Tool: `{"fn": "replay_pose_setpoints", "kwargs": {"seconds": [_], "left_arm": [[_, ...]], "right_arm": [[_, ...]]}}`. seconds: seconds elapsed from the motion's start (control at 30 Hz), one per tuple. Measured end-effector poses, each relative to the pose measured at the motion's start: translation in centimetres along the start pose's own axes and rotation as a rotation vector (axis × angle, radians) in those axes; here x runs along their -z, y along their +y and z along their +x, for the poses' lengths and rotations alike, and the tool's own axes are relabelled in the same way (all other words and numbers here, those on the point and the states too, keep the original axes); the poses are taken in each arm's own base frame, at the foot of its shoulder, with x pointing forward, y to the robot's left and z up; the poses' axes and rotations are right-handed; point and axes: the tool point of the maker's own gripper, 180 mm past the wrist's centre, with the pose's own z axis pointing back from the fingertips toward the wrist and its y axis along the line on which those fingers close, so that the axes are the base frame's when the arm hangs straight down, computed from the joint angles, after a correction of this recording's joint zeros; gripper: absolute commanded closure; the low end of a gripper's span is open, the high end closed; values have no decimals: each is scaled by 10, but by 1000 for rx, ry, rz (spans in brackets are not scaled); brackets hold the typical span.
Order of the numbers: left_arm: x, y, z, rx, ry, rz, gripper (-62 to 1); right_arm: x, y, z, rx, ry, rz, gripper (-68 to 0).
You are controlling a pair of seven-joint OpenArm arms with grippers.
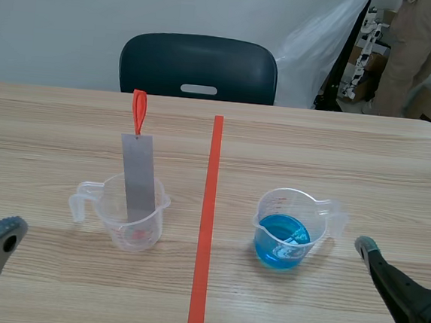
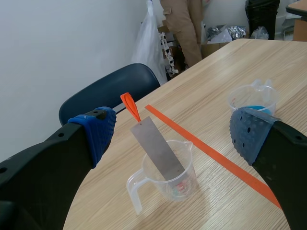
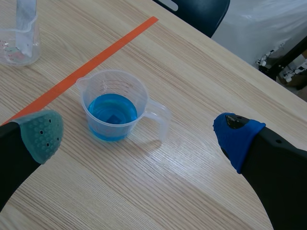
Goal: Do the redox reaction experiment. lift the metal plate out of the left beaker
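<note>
Leaning in the clear beaker [image 1: 151, 230] is a flat metal plate [image 1: 139, 174] (orange-tagged).

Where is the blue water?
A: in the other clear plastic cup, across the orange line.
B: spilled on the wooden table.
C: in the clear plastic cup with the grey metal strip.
A: the blue liquid sits in the clear plastic beaker right of the orange tape line; the left beaker with the grey metal plate has none.

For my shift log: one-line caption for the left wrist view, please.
Open left gripper faces the clear beaker, where a tilted metal plate with an orange tab leans.
</note>
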Motion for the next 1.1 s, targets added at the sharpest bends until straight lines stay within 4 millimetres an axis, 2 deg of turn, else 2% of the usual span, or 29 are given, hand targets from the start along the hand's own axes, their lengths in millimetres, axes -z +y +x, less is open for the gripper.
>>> {"fn": "replay_pose_setpoints", "kwargs": {"seconds": [1.1], "left_arm": [[0,0,0,0,0,0,-508]], "right_arm": [[0,0,3,0,-16,0,-679]]}}
